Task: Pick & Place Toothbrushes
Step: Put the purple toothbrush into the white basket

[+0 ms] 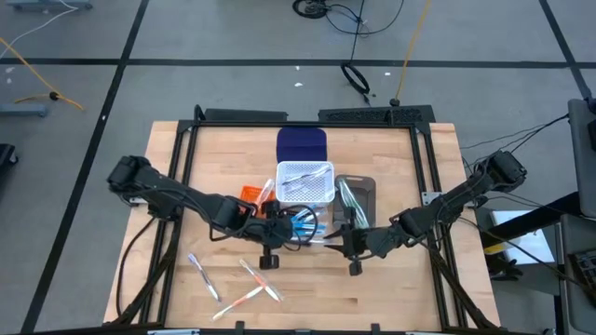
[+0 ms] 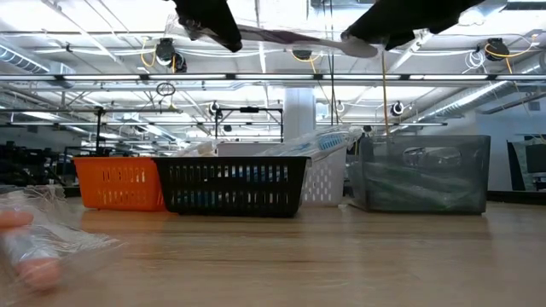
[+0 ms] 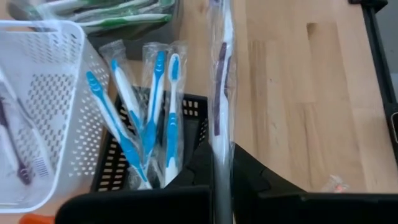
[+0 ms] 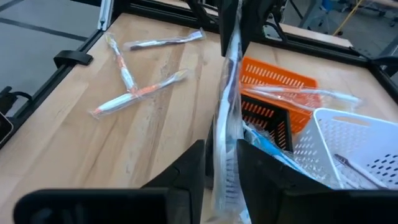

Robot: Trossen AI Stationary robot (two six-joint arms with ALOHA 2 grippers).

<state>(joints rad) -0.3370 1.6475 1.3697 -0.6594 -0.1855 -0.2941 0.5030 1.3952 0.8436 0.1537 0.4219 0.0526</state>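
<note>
My left claw clamped on wrapped purple toothbrush, held mid-air above black bin. My right claw loosening off other end. Bins part-filled; loose toothbrushes remain on desk.

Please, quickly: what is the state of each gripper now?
Left gripper: shut on the wrapped purple-handled toothbrush.
Right gripper: around the same toothbrush; partly open and opening.
</note>
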